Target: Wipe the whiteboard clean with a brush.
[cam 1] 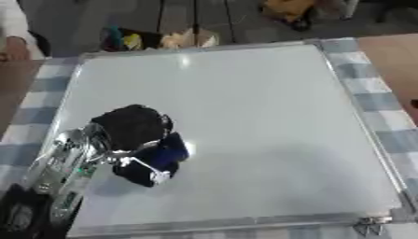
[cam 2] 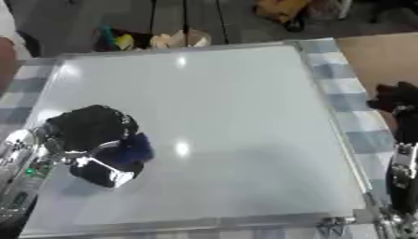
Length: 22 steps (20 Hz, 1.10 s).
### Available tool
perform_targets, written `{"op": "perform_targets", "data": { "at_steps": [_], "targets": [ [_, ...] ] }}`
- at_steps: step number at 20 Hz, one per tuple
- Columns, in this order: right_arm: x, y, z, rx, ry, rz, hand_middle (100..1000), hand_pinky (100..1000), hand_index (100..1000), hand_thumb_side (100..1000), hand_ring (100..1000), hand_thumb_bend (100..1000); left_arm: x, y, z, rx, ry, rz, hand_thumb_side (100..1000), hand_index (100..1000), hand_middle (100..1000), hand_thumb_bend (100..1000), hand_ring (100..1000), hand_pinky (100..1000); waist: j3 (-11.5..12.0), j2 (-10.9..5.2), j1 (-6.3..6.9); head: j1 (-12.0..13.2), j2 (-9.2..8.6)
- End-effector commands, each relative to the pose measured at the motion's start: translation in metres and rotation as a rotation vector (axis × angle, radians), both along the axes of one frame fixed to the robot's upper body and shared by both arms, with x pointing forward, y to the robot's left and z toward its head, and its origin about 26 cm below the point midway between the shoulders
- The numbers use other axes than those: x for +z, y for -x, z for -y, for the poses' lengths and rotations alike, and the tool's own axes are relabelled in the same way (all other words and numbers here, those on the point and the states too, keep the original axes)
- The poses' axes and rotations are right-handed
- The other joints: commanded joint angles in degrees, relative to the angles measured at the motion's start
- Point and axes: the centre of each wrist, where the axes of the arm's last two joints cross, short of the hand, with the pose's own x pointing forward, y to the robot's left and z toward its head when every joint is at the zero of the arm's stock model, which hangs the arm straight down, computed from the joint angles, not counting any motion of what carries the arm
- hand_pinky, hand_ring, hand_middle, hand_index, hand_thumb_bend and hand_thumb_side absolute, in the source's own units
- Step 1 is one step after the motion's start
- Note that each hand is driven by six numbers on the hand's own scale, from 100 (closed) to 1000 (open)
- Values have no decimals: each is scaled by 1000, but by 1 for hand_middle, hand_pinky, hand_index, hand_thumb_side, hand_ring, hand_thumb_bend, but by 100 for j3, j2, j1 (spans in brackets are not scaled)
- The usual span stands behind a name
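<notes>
Whiteboard (cam 1: 245, 116) lies flat and fills most of the frame, on a blue and white checked cloth (cam 1: 372, 100) whose stripes show along both sides. The board surface looks blank, with only light glare spots on it.

Left hand (cam 1: 130, 125) sits at the lower left of the board, fingers curled down round a dark blue brush (cam 1: 167, 154), which pokes out just right of the hand and is held just above the board. The silver left arm (cam 1: 61, 163) comes in from the lower left corner and is cut off by the frame edge.

Only the right eye view has the right hand (cam 2: 398, 100): a black shape at the right edge, off the board and over the cloth, with its arm (cam 2: 400, 182) running down to the lower right corner. It is half cut off and blurred, so I cannot tell how its fingers are set. The left eye view shows at most a dark sliver at that edge.

The brush's shape is hard to make out since the hand covers most of it. A small white bit shows at the lower end, unclear what it is. Clutter (cam 1: 159, 39) beyond the top edge of the board is too blurred to name
</notes>
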Motion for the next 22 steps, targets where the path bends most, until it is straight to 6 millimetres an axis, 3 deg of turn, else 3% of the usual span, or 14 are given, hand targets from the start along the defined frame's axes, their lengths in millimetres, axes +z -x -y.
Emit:
{"op": "perform_targets", "data": {
  "at_steps": [1, 13, 22],
  "targets": [
    [7, 1, -1, 5, 13, 28, 596, 631, 804, 776, 747, 100, 21, 0, -17, 31, -5, 16, 607, 353, 405, 100, 471, 337, -2, -87, -33, -27, -65],
    [8, 0, -3, 12, 12, 35, 595, 633, 805, 778, 748, 100, 52, -20, -77, 229, 127, -38, 643, 337, 387, 100, 454, 307, -74, -27, -56, -18, -119],
    [9, -1, -5, 21, 15, 43, 594, 634, 805, 780, 748, 100, 66, -41, -122, 380, 212, -79, 652, 327, 374, 100, 446, 295, -190, 22, -51, 148, -166]
  ]
}}
